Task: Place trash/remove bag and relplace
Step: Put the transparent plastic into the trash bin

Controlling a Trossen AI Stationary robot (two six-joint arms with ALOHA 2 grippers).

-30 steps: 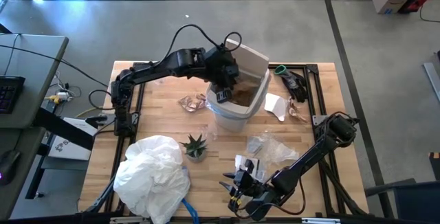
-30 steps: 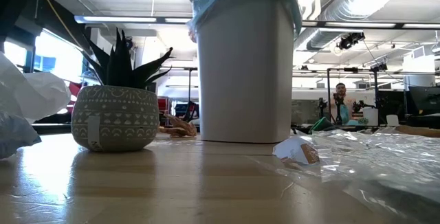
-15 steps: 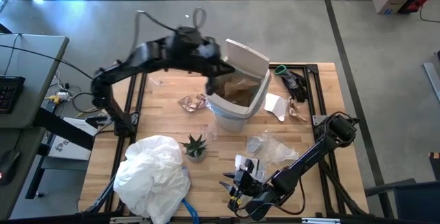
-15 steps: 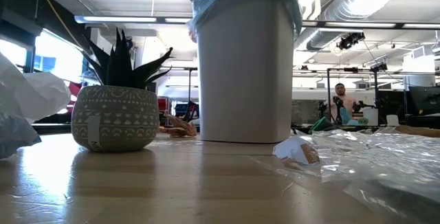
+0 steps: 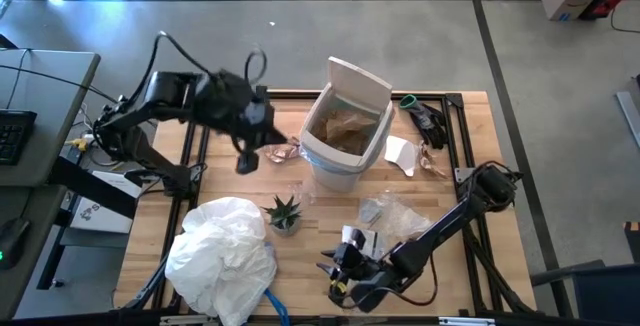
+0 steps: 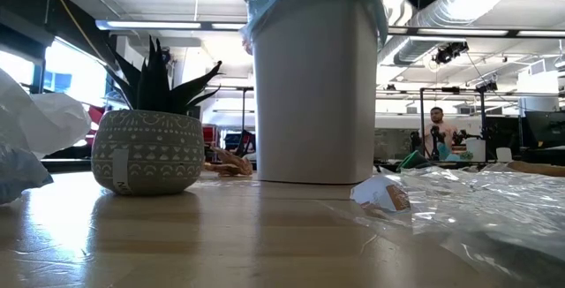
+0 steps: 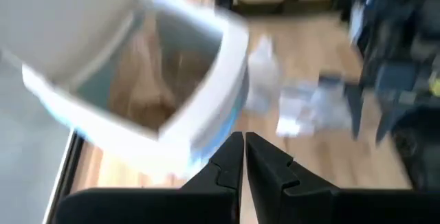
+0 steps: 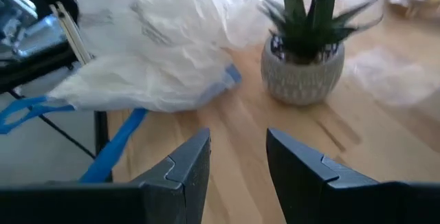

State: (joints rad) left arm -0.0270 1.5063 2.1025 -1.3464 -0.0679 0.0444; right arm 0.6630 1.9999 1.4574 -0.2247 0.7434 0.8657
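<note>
Trash: crumpled brown paper lies inside the white bin, which stands upright near the middle of the wooden table with its flap lid tipped open toward the far edge. A light-blue liner bag shows folded over the bin's rim. One brown paper piece lies just left of the bin; one white scrap lies to its right; one clear wrapper lies nearer the front. A large white bag heap fills the front left corner, beside one potted plant. Left gripper hangs left of the bin, fingers pressed together and empty. Right gripper rests low at the front edge, fingers parted. Concrete floor surrounds the table; a person stands far behind.
</note>
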